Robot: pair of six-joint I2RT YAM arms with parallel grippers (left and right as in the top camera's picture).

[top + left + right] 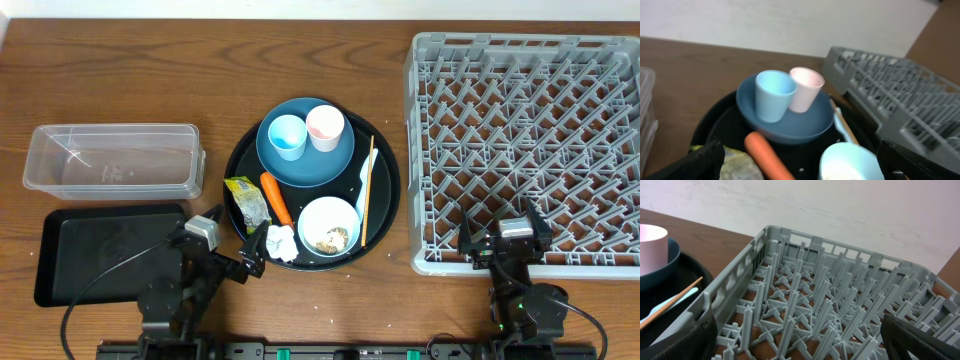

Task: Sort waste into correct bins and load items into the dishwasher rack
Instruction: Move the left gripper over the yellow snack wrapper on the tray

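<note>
Wooden tabletop (120, 70): a round black tray (388, 190) carries the dark blue plate (310, 170), orange carrot (276, 198) and white bowl (308, 222) — the grey dishwasher rack (500, 40) sits beside it. Left hand (233, 238) and right hand (502, 228) both gape wide, empty.

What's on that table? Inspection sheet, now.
Surface: brown wooden table.
Job's things: grey pegged dishwasher rack, nothing in it; round black tray carrying dark blue plate with light-blue cup and pink cup, white bowl with scraps, orange carrot, yellow-green wrapper, white tissue, wooden chopstick; clear plastic tub and black rectangular tray.
Clutter: nothing seen.
Grippers: left gripper open beside tissue; right gripper open at rack's near edge.
Cables: black cable over rectangular tray.
Surroundings: pale wall.
</note>
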